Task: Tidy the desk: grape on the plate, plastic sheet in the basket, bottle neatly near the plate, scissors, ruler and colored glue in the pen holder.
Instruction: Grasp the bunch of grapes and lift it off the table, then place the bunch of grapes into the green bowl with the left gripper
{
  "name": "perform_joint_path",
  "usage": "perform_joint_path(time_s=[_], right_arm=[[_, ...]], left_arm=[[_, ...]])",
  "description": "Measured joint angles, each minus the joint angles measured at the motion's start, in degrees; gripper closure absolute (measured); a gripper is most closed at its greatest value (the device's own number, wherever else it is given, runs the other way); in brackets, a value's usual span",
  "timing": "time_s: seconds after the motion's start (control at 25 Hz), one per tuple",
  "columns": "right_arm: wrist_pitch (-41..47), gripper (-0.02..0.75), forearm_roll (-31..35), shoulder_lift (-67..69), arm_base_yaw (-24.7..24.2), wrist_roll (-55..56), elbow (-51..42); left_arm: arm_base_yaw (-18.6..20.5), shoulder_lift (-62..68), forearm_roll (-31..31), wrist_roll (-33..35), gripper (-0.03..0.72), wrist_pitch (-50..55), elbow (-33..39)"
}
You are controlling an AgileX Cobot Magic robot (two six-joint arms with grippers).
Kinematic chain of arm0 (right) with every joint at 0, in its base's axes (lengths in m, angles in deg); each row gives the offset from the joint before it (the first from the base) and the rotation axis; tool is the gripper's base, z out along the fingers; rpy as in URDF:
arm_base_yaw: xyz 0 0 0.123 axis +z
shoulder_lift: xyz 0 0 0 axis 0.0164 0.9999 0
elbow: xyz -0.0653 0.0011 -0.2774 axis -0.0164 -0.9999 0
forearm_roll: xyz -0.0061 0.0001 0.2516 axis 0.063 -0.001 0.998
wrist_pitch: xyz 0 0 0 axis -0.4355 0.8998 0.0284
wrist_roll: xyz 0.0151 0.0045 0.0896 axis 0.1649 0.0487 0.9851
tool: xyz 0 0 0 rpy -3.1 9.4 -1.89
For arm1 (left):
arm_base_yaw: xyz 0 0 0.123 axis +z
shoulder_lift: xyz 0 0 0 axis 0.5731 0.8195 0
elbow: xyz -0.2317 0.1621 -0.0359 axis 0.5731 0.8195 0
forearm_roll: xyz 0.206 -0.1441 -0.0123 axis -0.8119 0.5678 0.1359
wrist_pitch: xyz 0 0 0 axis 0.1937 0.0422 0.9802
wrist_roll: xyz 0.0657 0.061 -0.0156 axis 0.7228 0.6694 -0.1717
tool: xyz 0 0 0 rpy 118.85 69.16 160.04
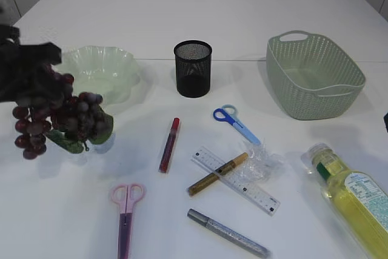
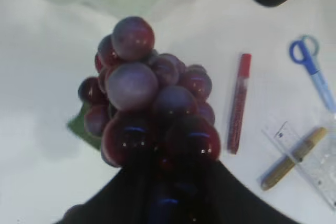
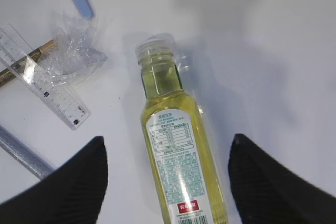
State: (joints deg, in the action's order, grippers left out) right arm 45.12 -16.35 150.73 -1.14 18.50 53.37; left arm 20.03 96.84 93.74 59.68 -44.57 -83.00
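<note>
My left gripper (image 1: 36,68) is shut on a bunch of dark red grapes (image 1: 57,116) and holds it above the table, just in front of the pale green plate (image 1: 103,71). In the left wrist view the grapes (image 2: 142,98) hide the jaws (image 2: 163,182). My right gripper (image 3: 168,139) is open, its fingers on either side of the lying yellow bottle (image 3: 176,145), above it. The crumpled plastic sheet (image 1: 260,163) lies on the clear ruler (image 1: 236,180). Blue scissors (image 1: 235,122), pink scissors (image 1: 126,210), and red (image 1: 169,145), gold (image 1: 217,174) and silver (image 1: 227,233) glue pens lie on the table.
The black mesh pen holder (image 1: 193,68) stands at the back centre. The green basket (image 1: 315,77) stands at the back right. The bottle (image 1: 354,195) lies at the front right corner.
</note>
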Motion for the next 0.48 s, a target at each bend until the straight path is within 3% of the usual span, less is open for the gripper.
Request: perform_joint_path(time_s=[0.28,0.48], right_arm=[[0.0,0.181,-0.1,0.0,0.0,0.0,0.0],[0.0,0.181,-0.1,0.0,0.0,0.0,0.0]], left_arm=[[0.0,-11.5,-0.2,0.1,0.535,-2.0,-0.4],[0.0,-11.8,-4.4,0.1,0.535,-2.8,-7.8]])
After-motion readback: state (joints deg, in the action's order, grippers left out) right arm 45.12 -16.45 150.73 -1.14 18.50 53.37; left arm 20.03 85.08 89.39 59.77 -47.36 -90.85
